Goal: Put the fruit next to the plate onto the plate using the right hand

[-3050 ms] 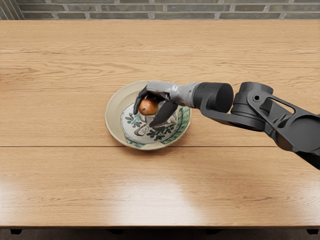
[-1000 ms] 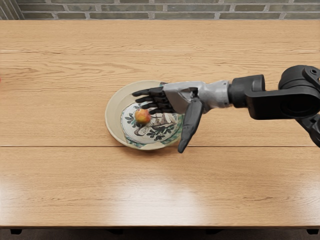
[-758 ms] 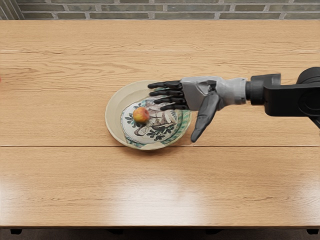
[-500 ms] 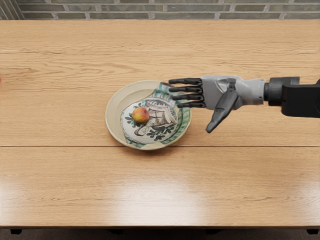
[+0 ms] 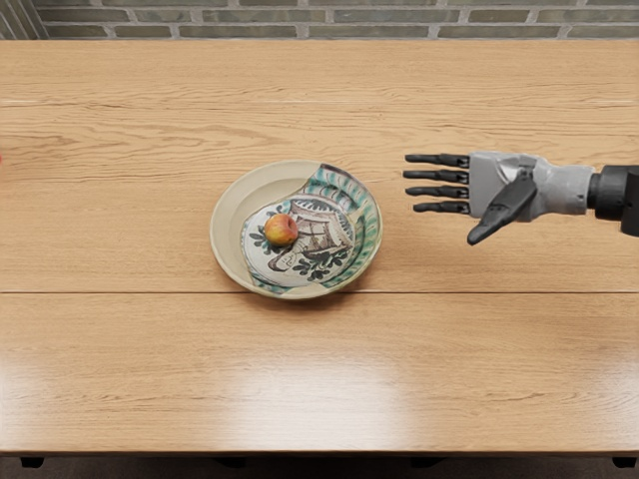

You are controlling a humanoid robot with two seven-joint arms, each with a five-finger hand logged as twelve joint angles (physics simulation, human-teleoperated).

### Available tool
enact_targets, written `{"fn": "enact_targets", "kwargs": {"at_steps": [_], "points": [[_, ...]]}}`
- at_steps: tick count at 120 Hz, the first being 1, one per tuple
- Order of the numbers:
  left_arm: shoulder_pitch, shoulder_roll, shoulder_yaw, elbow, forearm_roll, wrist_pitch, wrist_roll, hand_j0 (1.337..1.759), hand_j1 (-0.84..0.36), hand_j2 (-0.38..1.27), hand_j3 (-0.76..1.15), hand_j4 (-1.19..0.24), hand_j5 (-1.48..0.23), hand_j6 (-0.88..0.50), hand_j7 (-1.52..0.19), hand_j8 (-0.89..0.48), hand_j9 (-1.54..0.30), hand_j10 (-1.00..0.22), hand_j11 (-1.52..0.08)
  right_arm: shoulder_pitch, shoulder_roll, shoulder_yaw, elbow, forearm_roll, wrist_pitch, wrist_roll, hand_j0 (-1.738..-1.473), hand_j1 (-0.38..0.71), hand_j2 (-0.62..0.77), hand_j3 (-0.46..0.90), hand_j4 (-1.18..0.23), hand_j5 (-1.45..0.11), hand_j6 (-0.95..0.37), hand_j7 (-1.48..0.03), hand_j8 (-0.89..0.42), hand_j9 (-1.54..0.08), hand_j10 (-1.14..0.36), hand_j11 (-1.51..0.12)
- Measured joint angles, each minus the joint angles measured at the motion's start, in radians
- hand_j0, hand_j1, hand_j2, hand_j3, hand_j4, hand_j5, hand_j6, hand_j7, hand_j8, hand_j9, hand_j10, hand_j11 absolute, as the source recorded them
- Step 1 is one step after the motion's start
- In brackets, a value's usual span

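A small red-yellow fruit (image 5: 282,230) lies on the patterned plate (image 5: 236,200), left of its middle. The plate is cream with a green and dark painted design and sits at the table's centre. My right hand (image 5: 451,196) hovers to the right of the plate, well apart from it, fingers stretched flat toward the left and thumb angled down. It is open and holds nothing. Its arm enters from the right edge. The left arm is out of sight.
The wooden table (image 5: 319,379) stretches wide on all sides of the plate. A brick wall (image 5: 319,18) runs along the far edge.
The hand let go of the fruit on the plate, spread its fingers and drew back to the right, off the plate. The fruit stays where it was dropped.
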Motion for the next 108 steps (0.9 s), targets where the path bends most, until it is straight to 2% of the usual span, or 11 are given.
{"fn": "enact_targets", "kwargs": {"at_steps": [39, 108], "points": [[0.000, 0.000, 0.000, 0.000, 0.000, 0.000, 0.000, 1.658, 0.35, 0.00, 0.00, 0.00, 0.00, 0.00, 0.00, 0.00, 0.00, 0.00, 0.00, -0.052, -0.091, -0.001, -0.003, 0.081, 0.000, 0.003, -1.658, -0.35, 0.00, 0.00, 0.00, 0.00, 0.00, 0.00, 0.00, 0.00, 0.00, 0.00], [0.000, 0.000, 0.000, 0.000, 0.000, 0.000, 0.000, 1.658, 0.35, 0.00, 0.00, 0.00, 0.00, 0.00, 0.00, 0.00, 0.00, 0.00, 0.00, -0.064, -0.130, 0.000, 0.009, 0.096, 0.000, 0.011, -1.658, -0.35, 0.00, 0.00, 0.00, 0.00, 0.00, 0.00, 0.00, 0.00, 0.00, 0.00]]}}
